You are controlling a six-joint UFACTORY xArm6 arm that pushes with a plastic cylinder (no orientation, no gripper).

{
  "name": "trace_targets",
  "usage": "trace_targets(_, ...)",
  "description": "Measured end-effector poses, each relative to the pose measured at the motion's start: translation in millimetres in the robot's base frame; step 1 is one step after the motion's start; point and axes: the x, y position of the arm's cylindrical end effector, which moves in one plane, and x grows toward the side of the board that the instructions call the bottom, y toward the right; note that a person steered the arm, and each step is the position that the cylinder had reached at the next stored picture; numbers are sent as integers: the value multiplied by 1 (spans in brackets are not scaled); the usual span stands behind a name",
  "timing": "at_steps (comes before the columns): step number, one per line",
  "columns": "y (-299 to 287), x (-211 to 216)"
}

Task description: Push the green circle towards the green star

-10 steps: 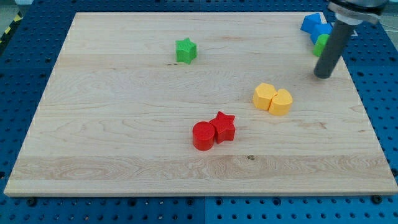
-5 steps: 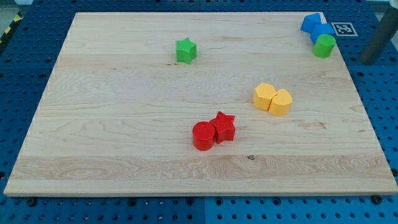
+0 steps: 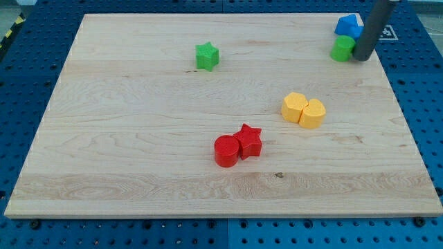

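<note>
The green circle (image 3: 342, 48) sits near the board's top right corner. My tip (image 3: 361, 57) rests right against its right side, the dark rod rising to the view's top. The green star (image 3: 206, 56) lies far off to the left, near the board's top middle. A blue block (image 3: 348, 25) stands just above the green circle, partly hidden by the rod.
Two yellow blocks (image 3: 303, 111) touch each other right of the board's middle. A red circle (image 3: 225, 151) and a red star (image 3: 249, 140) touch below the middle. The wooden board (image 3: 124, 138) lies on a blue pegboard table.
My tip swung from off the board's right edge back to the green circle's right side. The green circle has slid a little to the left.
</note>
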Motion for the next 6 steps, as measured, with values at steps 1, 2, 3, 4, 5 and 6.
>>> trace_targets(1, -28, 0)
trace_targets(2, -22, -5)
trace_targets(3, -17, -31)
trace_targets(4, -38, -53)
trace_targets(5, -63, -51)
trace_targets(6, -63, -31)
